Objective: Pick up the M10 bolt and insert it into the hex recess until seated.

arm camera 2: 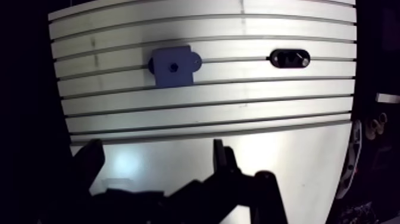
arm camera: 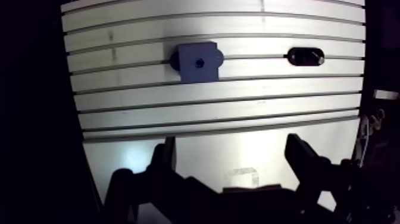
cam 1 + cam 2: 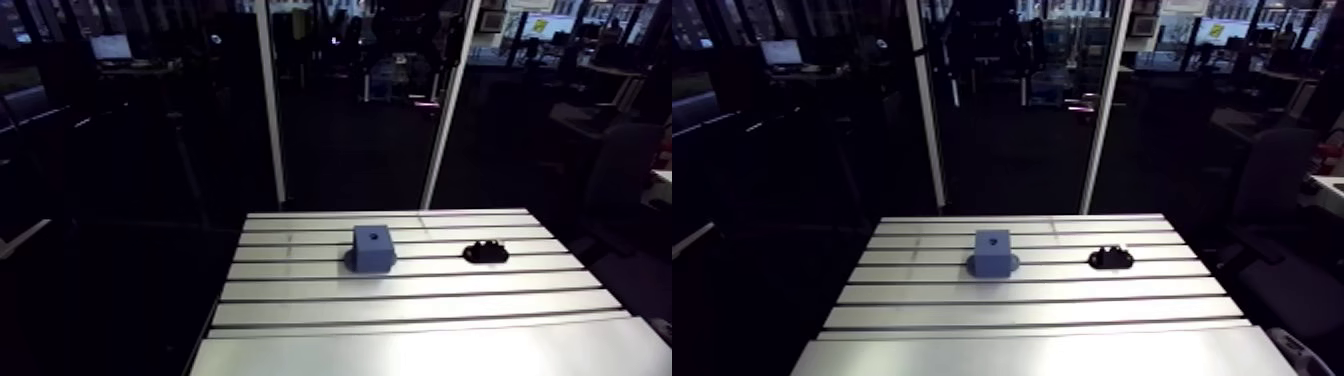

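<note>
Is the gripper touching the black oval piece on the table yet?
Apart. The wrist view shows the gripper, jaws open, over the table, with several slots lying between it and the black oval piece.

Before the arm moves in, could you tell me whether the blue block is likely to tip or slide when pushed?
The blue block looks squat with a wider foot, so tipping seems unlikely. No clamp shows, so it may slide on the smooth slotted table. Its hole sits top-centre, so a straight-down push should stay stable.
</note>
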